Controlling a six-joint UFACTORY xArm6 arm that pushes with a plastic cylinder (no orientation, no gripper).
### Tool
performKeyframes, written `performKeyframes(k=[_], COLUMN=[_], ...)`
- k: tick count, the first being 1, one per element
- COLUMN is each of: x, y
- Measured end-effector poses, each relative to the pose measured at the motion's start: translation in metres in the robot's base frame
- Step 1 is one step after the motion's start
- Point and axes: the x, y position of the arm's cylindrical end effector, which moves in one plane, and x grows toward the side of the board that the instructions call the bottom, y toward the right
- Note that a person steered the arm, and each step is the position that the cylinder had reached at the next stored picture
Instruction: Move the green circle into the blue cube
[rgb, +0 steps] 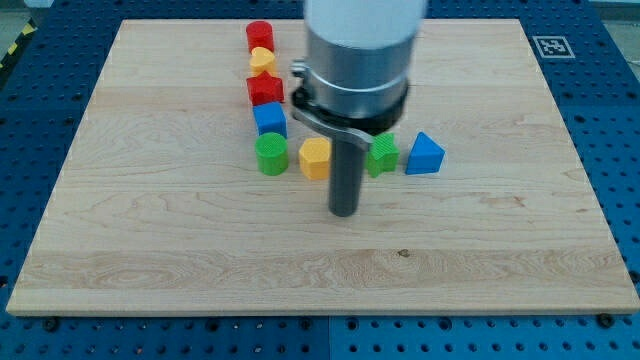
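The green circle (271, 154) stands on the wooden board (150, 230), just below the blue cube (269, 119) and touching or nearly touching it. My tip (344, 211) rests on the board to the right of and below the green circle, with a yellow hexagon block (315, 158) between them. The rod rises from the tip into the grey arm body (355, 60).
Above the blue cube, a column runs up the view: a red star-like block (264, 90), a yellow block (262, 61), a red cylinder (260, 36). A green block (382, 154) and a blue triangle (424, 155) lie right of the rod.
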Motion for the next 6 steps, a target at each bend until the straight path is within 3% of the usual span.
performKeyframes(k=[6], x=[-0.045], y=[-0.085])
